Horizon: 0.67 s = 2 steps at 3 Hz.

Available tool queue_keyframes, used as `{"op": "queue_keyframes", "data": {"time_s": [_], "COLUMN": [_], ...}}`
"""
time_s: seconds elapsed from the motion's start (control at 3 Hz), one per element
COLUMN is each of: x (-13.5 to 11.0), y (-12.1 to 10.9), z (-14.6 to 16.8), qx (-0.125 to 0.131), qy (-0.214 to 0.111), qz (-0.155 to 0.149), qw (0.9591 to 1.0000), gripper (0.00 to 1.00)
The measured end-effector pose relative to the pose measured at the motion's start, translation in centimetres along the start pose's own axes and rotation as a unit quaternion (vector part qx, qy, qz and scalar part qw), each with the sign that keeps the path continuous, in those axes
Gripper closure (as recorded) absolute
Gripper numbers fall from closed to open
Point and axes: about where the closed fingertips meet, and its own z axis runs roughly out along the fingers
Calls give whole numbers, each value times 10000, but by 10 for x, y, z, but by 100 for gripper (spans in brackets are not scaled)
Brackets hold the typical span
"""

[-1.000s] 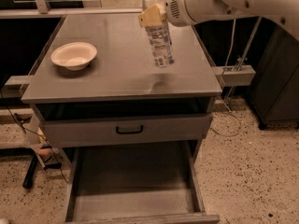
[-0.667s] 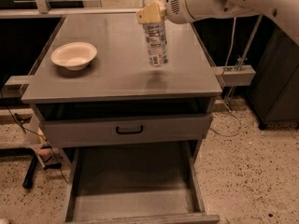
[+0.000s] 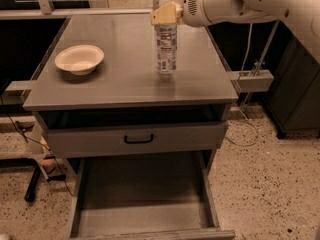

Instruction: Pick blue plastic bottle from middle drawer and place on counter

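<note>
I see the bottle (image 3: 165,51) upright over the counter (image 3: 125,86), right of centre, its base apparently still slightly above the top. My gripper (image 3: 165,18) sits at the bottle's neck, jaws clamped on it just under the cap. The drawer (image 3: 145,186) below hangs open with the bottle out of it, and the bowl (image 3: 79,59) stands well apart to the left. I judge pick and carry done; what's left is to lower the bottle, release and lift away.
</note>
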Motion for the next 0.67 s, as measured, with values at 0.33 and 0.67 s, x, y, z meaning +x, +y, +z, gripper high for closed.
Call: {"op": "queue_keyframes", "data": {"time_s": [0.33, 0.67], "x": [6, 18], "y": [-14, -24], "z": [7, 11], "qx": [-169, -235], "qy": [-36, -116], "qz": [274, 421], "qw": [9995, 9988], "gripper": [100, 100]}}
